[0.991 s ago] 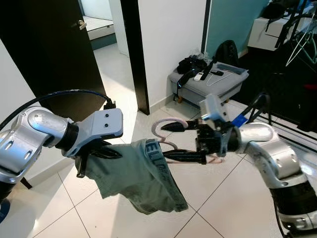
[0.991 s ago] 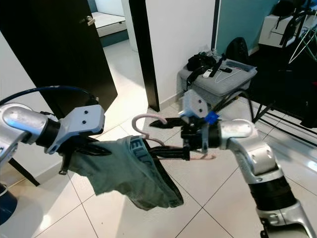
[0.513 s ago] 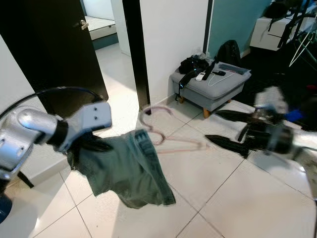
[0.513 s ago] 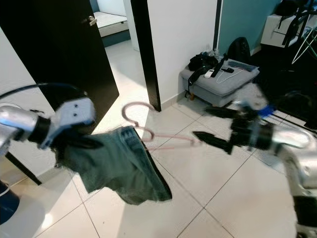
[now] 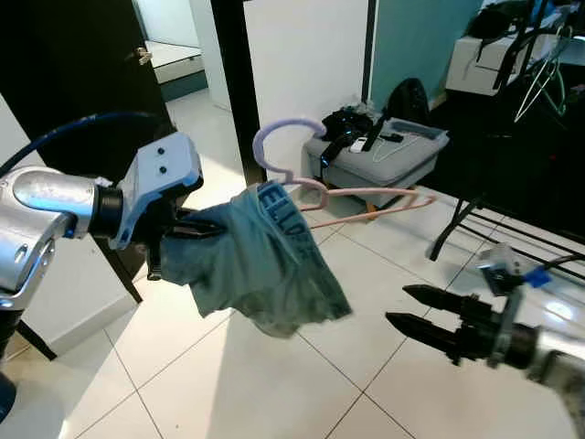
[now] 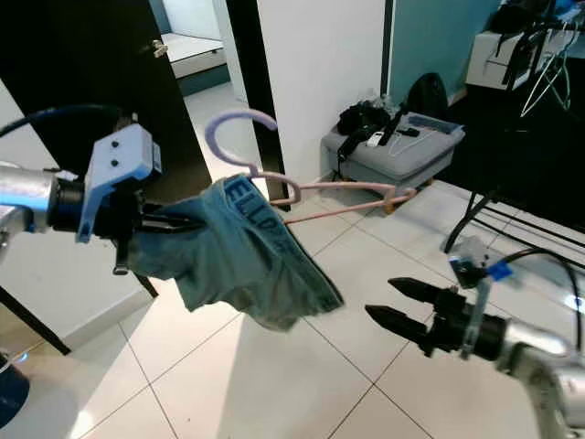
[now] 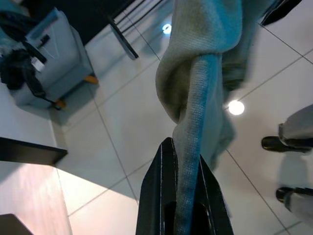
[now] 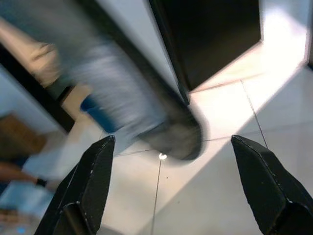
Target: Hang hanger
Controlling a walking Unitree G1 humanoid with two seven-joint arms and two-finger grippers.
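The left claw (image 5: 183, 240), at the left of the frame, is clenched on a grey-green pair of shorts (image 5: 260, 265), its two black fingers (image 7: 161, 196) pinching a fold of the cloth between them. The shorts hang from this claw, and partly inside them is a pink hanger (image 5: 361, 197) that sits in the upper middle of the frame, with its hook (image 5: 279, 137) standing up above the waistband and its long bar reaching toward the right, tilted a little upward. The cloth droops below the hanger over the white tiled floor (image 5: 274, 384). The right claw (image 5: 425, 325), at the lower right of the frame, is released, its two fingers (image 8: 95, 183) spread wide with nothing between them, and it hangs well apart from the hanger and the shorts. Behind, in the upper middle of the frame, a grey footstool (image 5: 379, 155) stands by the white wall (image 5: 311, 55), with dark straps and small things lying on top of it. A dark door (image 5: 73, 64) fills the upper left of the frame.
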